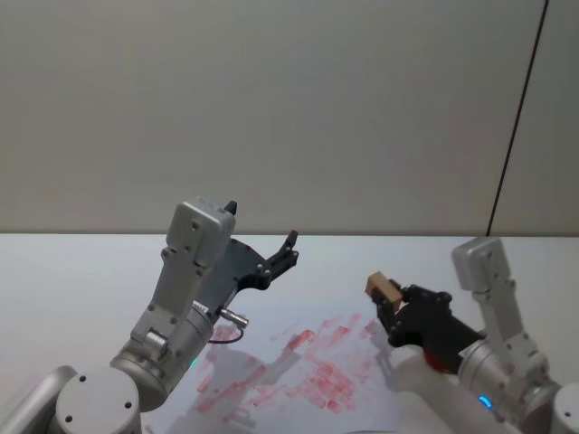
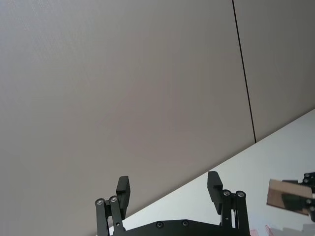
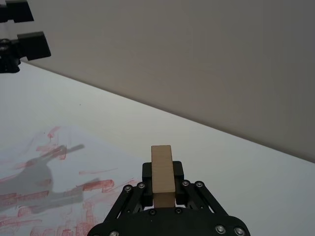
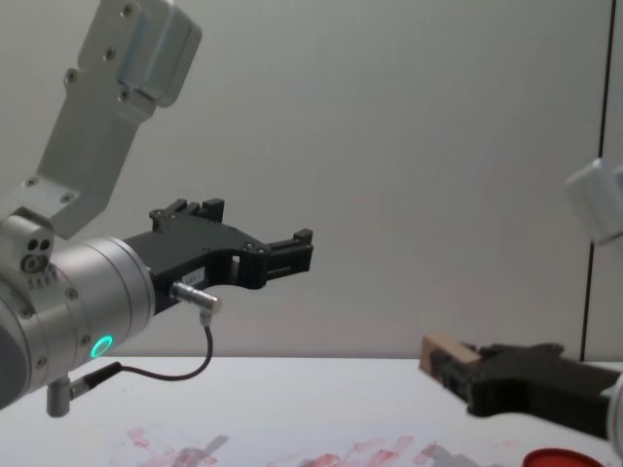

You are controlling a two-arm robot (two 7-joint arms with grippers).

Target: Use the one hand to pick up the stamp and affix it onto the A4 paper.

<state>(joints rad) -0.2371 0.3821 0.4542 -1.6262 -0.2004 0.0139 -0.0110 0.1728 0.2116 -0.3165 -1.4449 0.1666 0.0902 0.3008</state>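
The stamp (image 1: 384, 288), a pale wooden block, sits clamped in my right gripper (image 1: 387, 298), held in the air over the right part of the A4 paper (image 1: 308, 366). In the right wrist view the stamp (image 3: 162, 169) stands between the black fingers, above the red-smeared A4 paper (image 3: 54, 172). From the chest, the stamp (image 4: 443, 350) pokes out of the right gripper (image 4: 456, 365) well above the sheet (image 4: 292, 452). My left gripper (image 1: 288, 249) hangs open and raised at the left, holding nothing; its open fingers (image 2: 124, 189) face the wall.
A red round ink pad (image 4: 565, 458) lies on the table at the lower right under my right arm. The white tabletop (image 1: 72, 280) extends to a grey wall behind. The left arm's shadow falls across the paper.
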